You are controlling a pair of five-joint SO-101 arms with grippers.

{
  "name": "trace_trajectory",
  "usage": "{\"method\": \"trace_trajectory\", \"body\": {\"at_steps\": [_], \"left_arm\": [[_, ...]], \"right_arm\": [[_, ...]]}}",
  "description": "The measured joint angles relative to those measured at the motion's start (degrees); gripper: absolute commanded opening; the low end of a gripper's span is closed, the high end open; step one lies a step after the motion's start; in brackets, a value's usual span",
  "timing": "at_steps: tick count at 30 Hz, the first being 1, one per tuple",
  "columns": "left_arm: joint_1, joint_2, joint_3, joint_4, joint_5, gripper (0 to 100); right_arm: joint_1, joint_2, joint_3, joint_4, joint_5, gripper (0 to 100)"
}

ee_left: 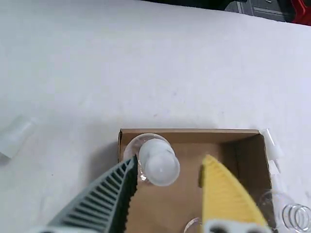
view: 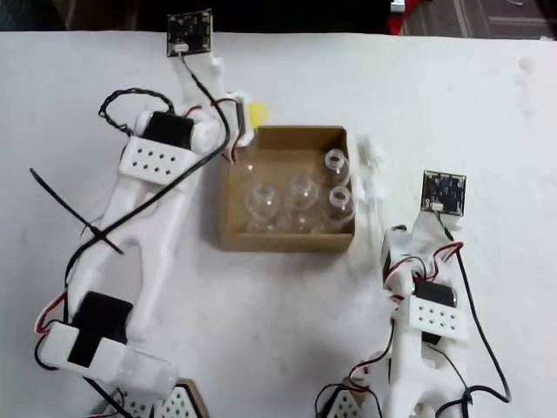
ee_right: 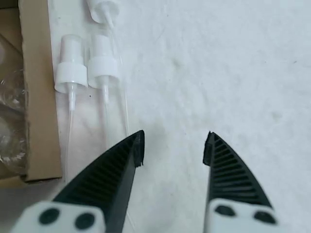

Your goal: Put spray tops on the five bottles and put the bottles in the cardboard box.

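Observation:
The cardboard box point(view: 283, 239) sits mid-table with several clear bottles point(view: 302, 190) standing in it. My left gripper point(ee_left: 168, 162) hangs open over the box's far left corner, its grey and yellow fingers on either side of a bottle with a white spray top point(ee_left: 159, 163). The grey finger point(ee_left: 124, 182) is against that bottle and the yellow one stands apart. Another bottle point(ee_left: 291, 214) shows a bare threaded neck. My right gripper point(ee_right: 172, 145) is open above bare table to the right of the box. Three loose spray tops point(ee_right: 69, 73) lie beside the box wall point(ee_right: 38, 97).
The loose spray tops point(view: 375, 170) lie in a row along the box's right side. A small clear cap point(ee_left: 14, 136) lies on the white table to the left of the box. Black cables trail over the left arm point(view: 157, 161).

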Motion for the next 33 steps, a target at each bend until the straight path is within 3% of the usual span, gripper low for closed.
{"method": "trace_trajectory", "body": {"at_steps": [4,9,18,25,33], "left_arm": [[0.0,0.0,0.0,0.0,0.0,7],[-0.1,0.0,0.0,0.0,0.0,8],[-0.1,0.0,0.0,-8.4,0.0,7],[-0.1,0.3,0.0,-8.4,0.0,7],[0.2,0.3,0.0,-6.5,-4.9,7]], "right_arm": [[0.0,0.0,0.0,0.0,0.0,18.0],[0.0,0.0,0.0,0.0,0.0,18.0],[0.0,0.0,0.0,0.0,0.0,18.0],[0.0,0.0,0.0,0.0,0.0,18.0],[0.0,0.0,0.0,0.0,0.0,18.0]]}}
